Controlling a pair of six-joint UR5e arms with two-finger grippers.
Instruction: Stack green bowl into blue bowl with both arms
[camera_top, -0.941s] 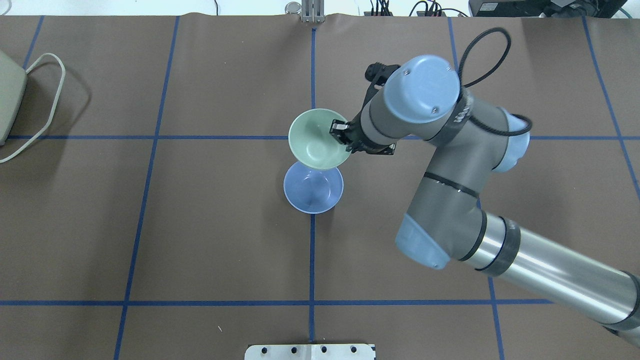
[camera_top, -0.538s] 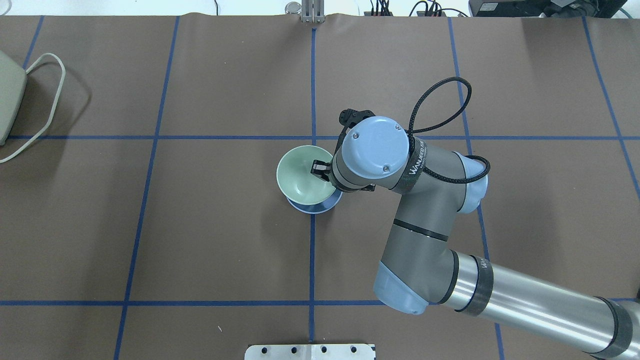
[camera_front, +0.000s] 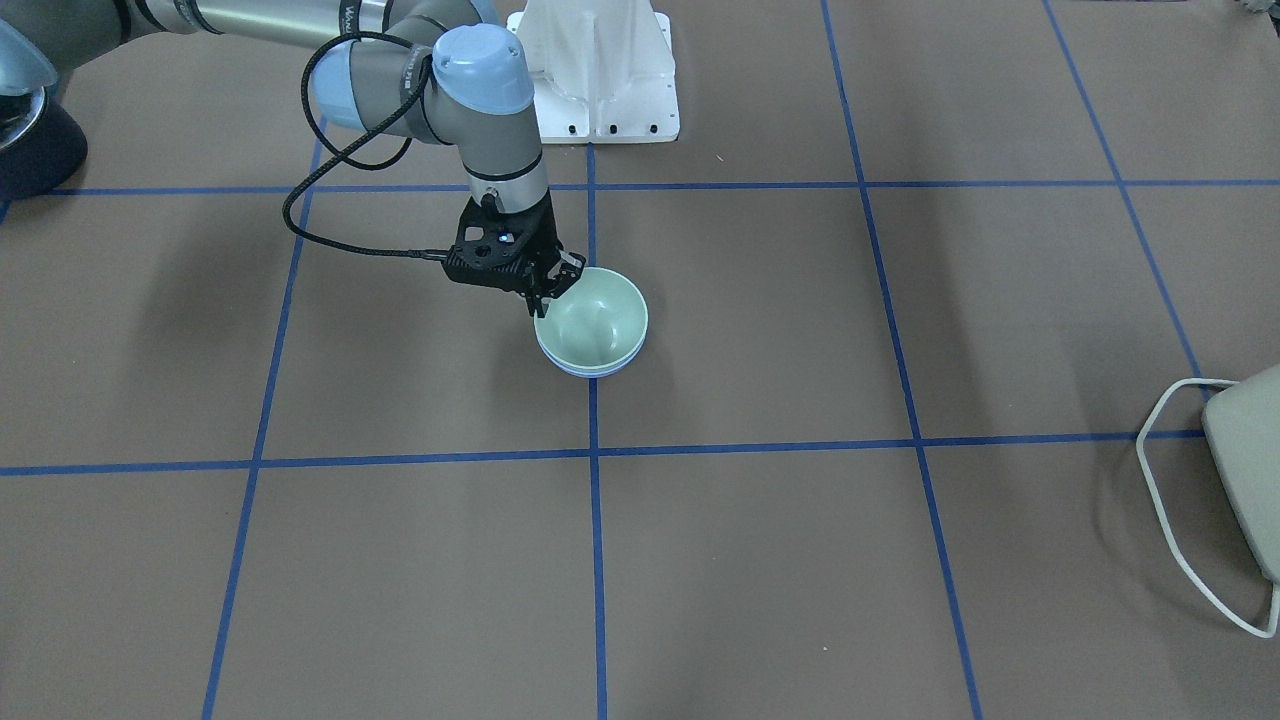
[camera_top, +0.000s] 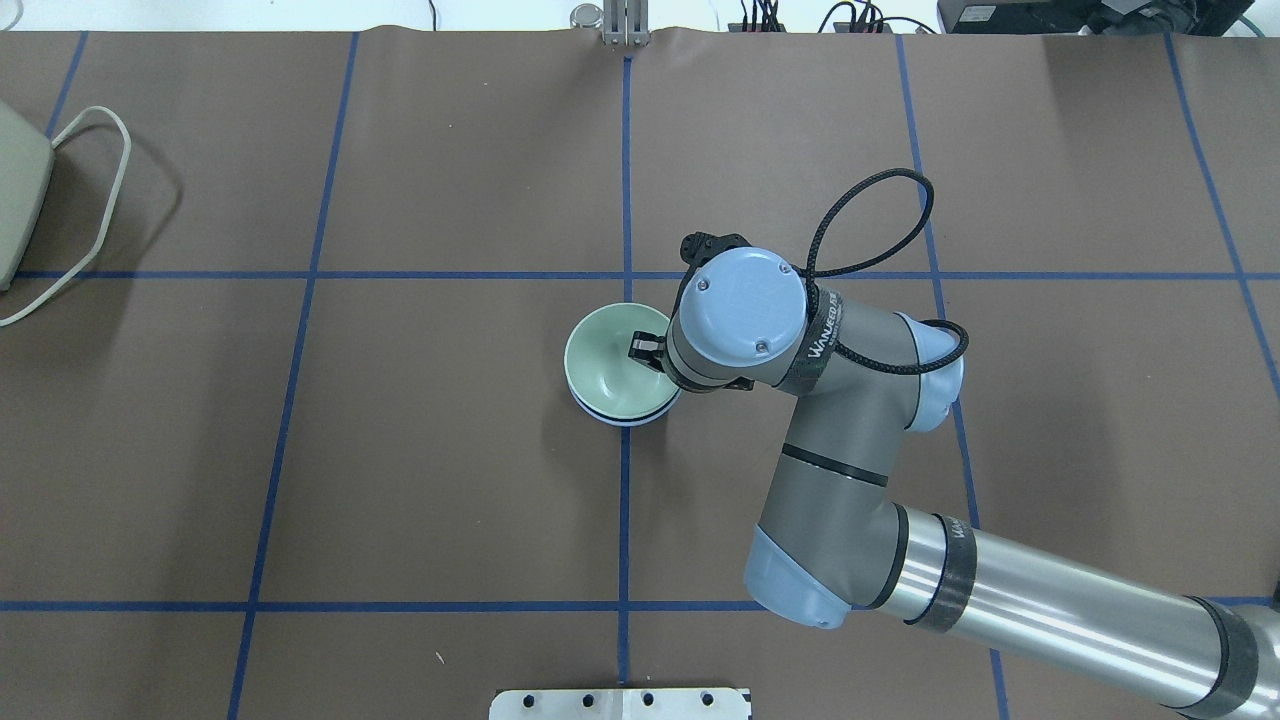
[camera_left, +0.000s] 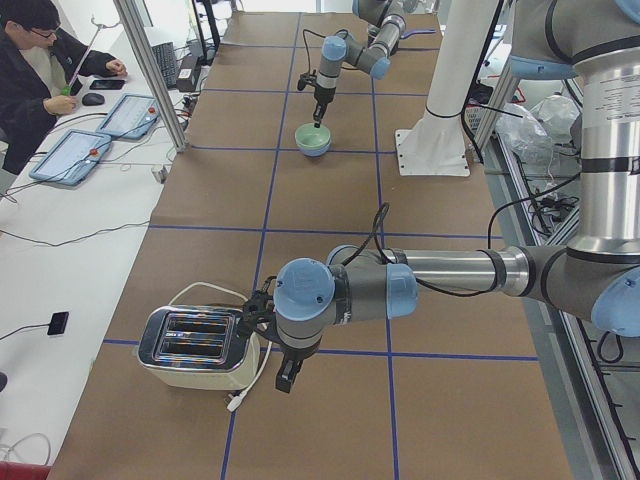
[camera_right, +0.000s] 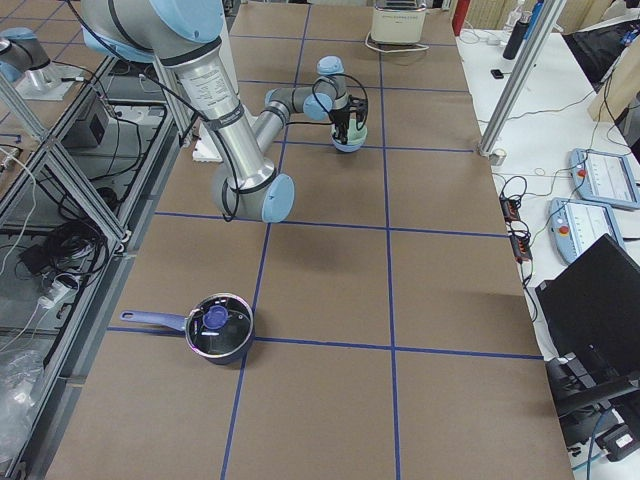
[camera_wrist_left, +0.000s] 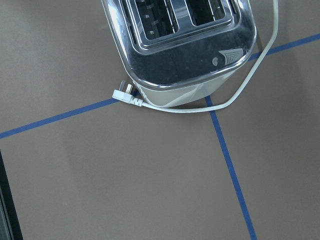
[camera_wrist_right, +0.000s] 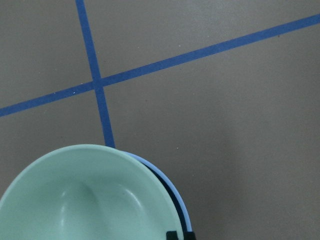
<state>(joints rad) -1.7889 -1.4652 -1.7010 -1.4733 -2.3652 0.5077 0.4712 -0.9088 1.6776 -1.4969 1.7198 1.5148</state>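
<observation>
green bowl seated in blue bowl, grip not yet let go

front-facing view: the green bowl (camera_front: 592, 322) sits nested in the blue bowl (camera_front: 590, 372), of which only a thin rim shows underneath. both stand upright on the bench (camera_front: 800, 560), on a blue tape line. the stacking looks done in substance. what is left, by my judgement, is to release and lift away. the right end effector (camera_front: 541, 300) straddles the green bowl's rim on the left in this view, clenched on it as far as i can see.

overhead view: one finger shows inside the green bowl and the wrist hides the other. the blue bowl peeks out as a crescent on the near side, so the two are close to centred.

left side view: the left end effector (camera_left: 286, 376) hangs well apart from the bowls, just beside a toaster (camera_left: 195, 345). whether it is released or clenched i cannot tell.

right side view: the bowls are small and far, with the right end effector on top of them.

left wrist view: only the toaster and its plug (camera_wrist_left: 124, 93) are in sight. no fingers show.

right wrist view: the green rim lies inside the blue rim, and a dark finger tip sits at the bottom edge.
</observation>
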